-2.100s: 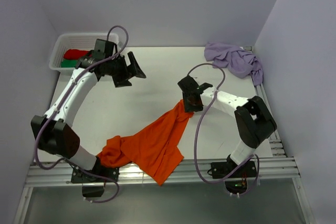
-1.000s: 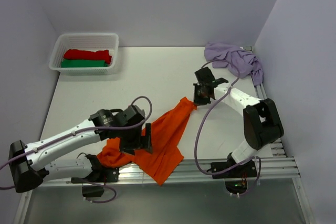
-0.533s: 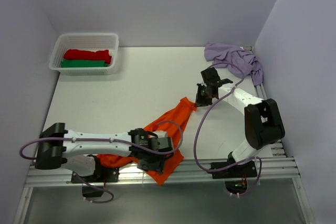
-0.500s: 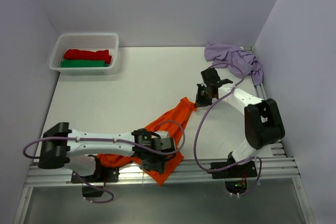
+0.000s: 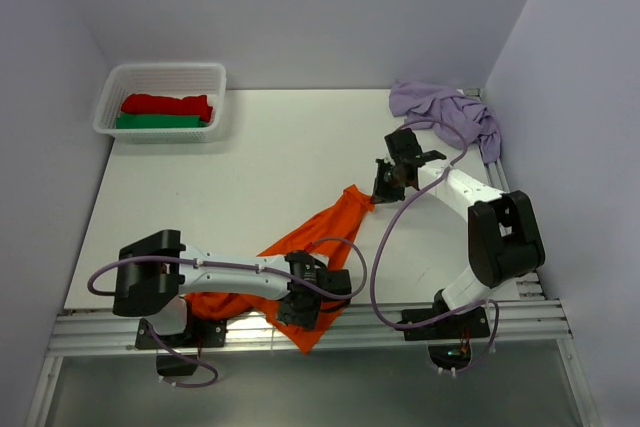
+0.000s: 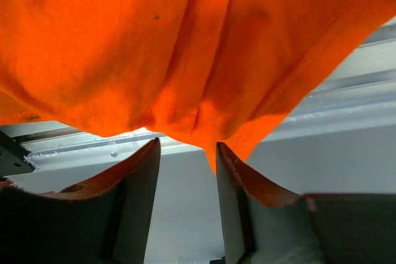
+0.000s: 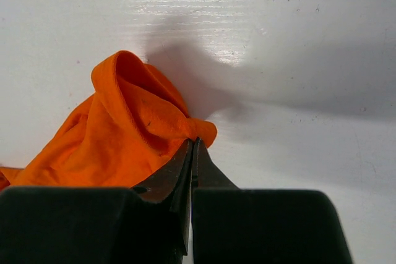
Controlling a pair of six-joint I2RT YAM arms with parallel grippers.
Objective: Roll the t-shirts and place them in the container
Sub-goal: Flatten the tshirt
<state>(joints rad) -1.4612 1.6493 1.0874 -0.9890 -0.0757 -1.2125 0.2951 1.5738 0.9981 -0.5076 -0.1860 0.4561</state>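
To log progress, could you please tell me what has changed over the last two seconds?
The left gripper swung from the basket down to the near edge; its jaws, still apart, now flank the hanging hem of the orange t-shirt. The right gripper, shut on that shirt's far corner, drew it slightly rightward. The lilac t-shirt and basket stayed put.

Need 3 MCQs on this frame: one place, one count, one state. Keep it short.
1. Where is the lilac t-shirt?
A) near left edge
B) far right corner of the table
C) centre

2. How many cloth items lie in the white basket?
A) one
B) two
C) four

3. The right gripper is:
A) open above the table
B) shut on the lilac t-shirt
C) shut on the orange t-shirt

Key:
1B, it lies crumpled by the far right wall.
2B, one red item and one green item.
3C, the right wrist view shows its tips pinched on orange cloth.
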